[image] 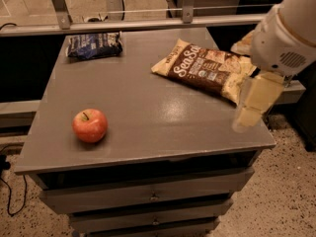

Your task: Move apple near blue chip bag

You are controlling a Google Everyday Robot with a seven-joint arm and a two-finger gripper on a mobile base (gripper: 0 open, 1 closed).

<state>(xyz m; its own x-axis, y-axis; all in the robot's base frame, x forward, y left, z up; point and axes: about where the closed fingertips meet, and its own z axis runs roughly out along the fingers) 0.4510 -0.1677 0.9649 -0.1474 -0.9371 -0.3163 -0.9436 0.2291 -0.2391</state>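
Note:
The red-orange apple (90,125) sits on the grey table top (148,102) near its front left. The small navy-blue chip bag (95,45) lies at the table's back left corner, well behind the apple. My gripper (253,105) hangs from the white arm at the right, above the table's front right edge, far from the apple and the blue bag. It holds nothing that I can see.
A larger brown and tan "Sea Salt" bag (205,69) lies at the back right, just beside my gripper. Drawers (153,195) sit below the table top. A metal rail (148,23) runs behind the table. A cable (7,181) lies on the floor at left.

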